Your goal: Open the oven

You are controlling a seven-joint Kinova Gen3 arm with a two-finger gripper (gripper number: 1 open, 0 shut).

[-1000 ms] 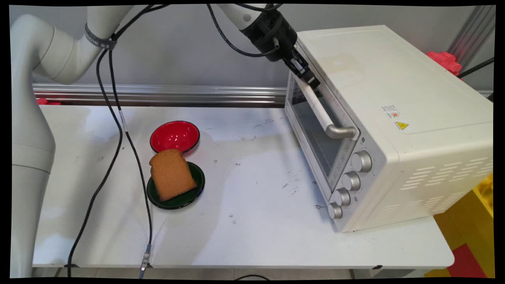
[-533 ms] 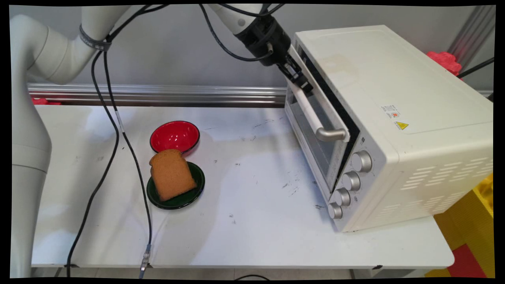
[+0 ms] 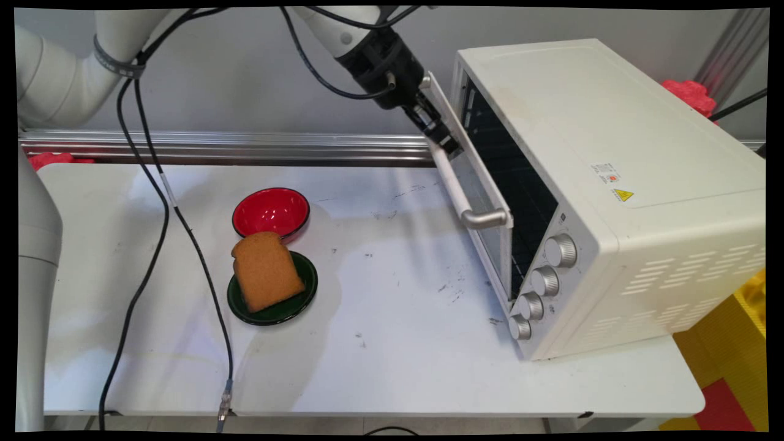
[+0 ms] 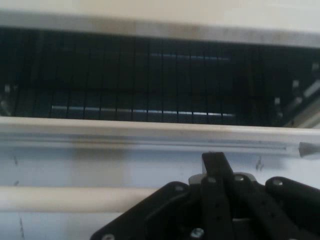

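Gripper point(image 3: 442, 136) is clamped on the oven door handle point(image 3: 456, 187); door point(image 3: 474, 177) partly ajar, to be swung along its hinge arc without twisting.

We are looking at a robotics lab bench dressed up as a kitchen corner, not a real kitchen. A white Kinova arm point(image 3: 55, 79) is trailing loose black cables point(image 3: 184, 202) across a scuffed white table point(image 3: 392, 343), and an aluminium rail point(image 3: 245, 147) is running along the bare grey wall point(image 3: 245, 79) behind it. The kitchen props are sitting out in the open: a white toaster oven point(image 3: 612, 184), a red bowl point(image 3: 271, 212), and a slice of bread point(image 3: 265, 270) lying on a dark green plate point(image 3: 306, 288). Yellow and red foam flooring point(image 3: 729, 367) is showing past the table's right edge.
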